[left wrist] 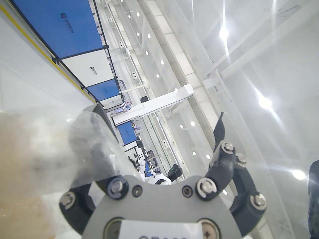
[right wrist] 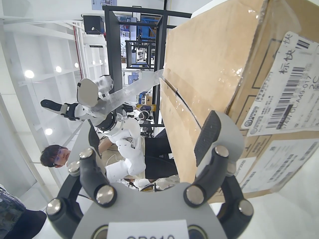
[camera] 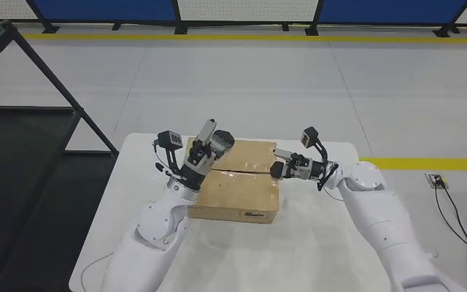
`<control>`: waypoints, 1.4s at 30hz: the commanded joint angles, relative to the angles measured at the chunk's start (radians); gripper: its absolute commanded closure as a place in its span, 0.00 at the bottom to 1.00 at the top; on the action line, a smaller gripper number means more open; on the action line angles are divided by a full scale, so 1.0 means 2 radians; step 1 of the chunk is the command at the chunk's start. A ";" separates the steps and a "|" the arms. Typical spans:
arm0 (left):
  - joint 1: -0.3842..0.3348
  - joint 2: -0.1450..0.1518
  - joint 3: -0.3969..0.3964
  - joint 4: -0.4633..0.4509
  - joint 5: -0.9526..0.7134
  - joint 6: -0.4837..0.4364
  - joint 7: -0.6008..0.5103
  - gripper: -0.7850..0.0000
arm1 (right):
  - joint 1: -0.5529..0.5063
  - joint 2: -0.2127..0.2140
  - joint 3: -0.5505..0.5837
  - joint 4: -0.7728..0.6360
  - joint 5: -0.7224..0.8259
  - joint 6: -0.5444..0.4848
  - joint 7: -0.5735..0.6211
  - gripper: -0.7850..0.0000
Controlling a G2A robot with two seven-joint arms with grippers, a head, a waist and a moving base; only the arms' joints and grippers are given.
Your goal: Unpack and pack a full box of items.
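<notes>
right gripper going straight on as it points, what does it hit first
Probably the cardboard box: the open right gripper sits at its top edge, one finger over the seam. Past that, the tape strip on the left gripper; height unclear.

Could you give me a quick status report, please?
Left hand open, tape strip stuck to one finger, stretched from box seam. Right hand open beside box end. Flaps down.
</notes>
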 commanded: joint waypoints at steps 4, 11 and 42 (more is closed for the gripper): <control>-0.007 -0.005 0.013 0.006 0.015 0.001 0.004 0.00 | -0.001 0.001 0.002 0.001 0.002 -0.001 0.002 0.00; -0.017 -0.013 0.029 0.016 0.028 0.003 0.010 0.00 | -0.004 0.005 0.007 0.001 0.005 -0.005 0.004 0.00; -0.075 -0.054 0.092 0.104 0.054 0.004 0.033 0.00 | -0.116 0.053 0.108 -0.076 0.046 -0.040 0.004 0.00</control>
